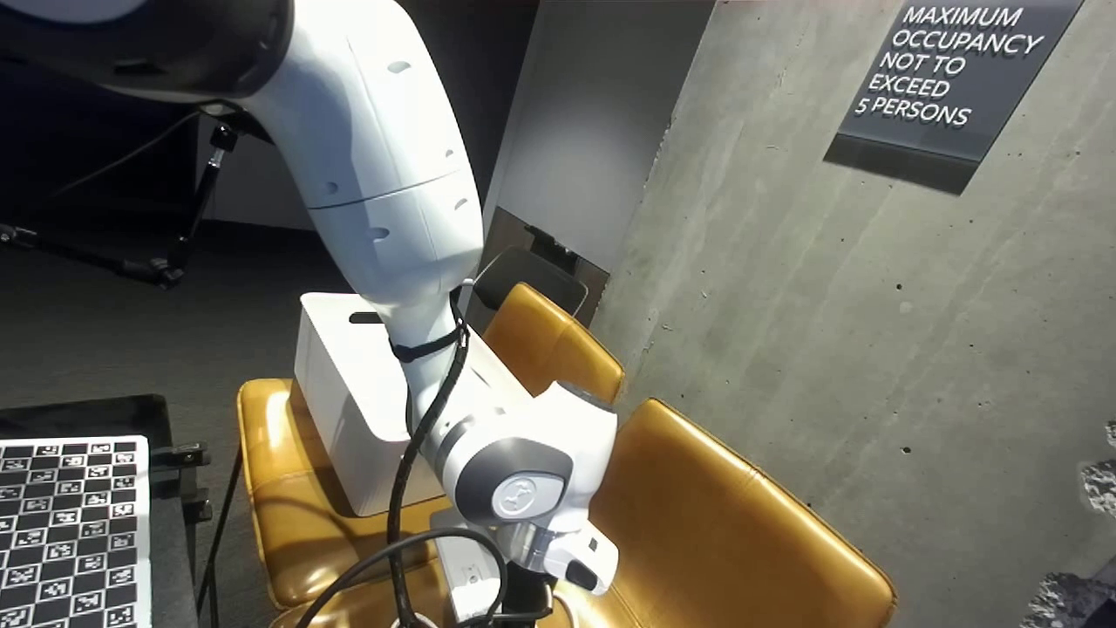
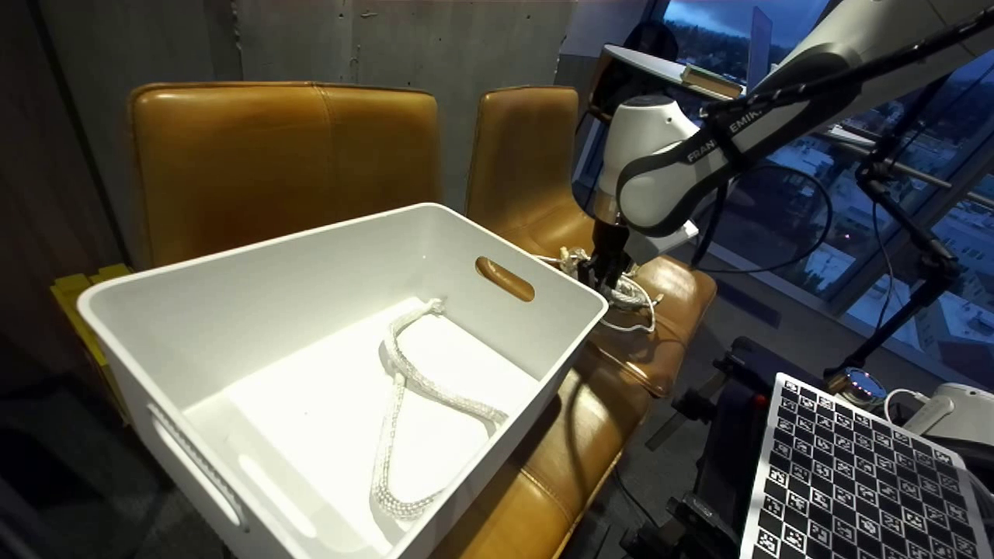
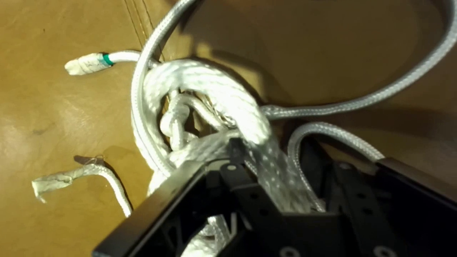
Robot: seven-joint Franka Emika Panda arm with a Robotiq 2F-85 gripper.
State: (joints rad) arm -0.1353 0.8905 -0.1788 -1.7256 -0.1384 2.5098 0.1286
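1. Wrist view: a white rope bundle [image 3: 217,85] lies coiled on the tan seat [image 3: 64,135]. Its thick strand [image 3: 282,180] runs diagonally across the tan seat, from upper left to lower right; the gripper [image 3: 274,148] covers the bundle's lower part, so I cannot tell the full long axis. 2 thin ends point left over the tan seat: a green-banded end [image 3: 87,64] higher up, a ragged end [image 3: 57,181] lower down.
2. Wrist view: the gripper is low over the tan seat. Its 2 fingers [image 3: 239,178] stand apart with the thick strand between them; whether they pinch it, I cannot tell.
3. In an exterior view, the arm [image 2: 660,194] extends over the tan seat from the upper right, bent so that the gripper points nearly straight down at the white rope bundle. A white bin [image 2: 311,272], with loose rope [image 2: 450,397] inside, stands beside the tan seat on a neighbouring chair [image 2: 551,481].
4. In an exterior view, the arm slopes down from the upper left, its end over the tan seat, beside the tan backrest [image 1: 741,515].
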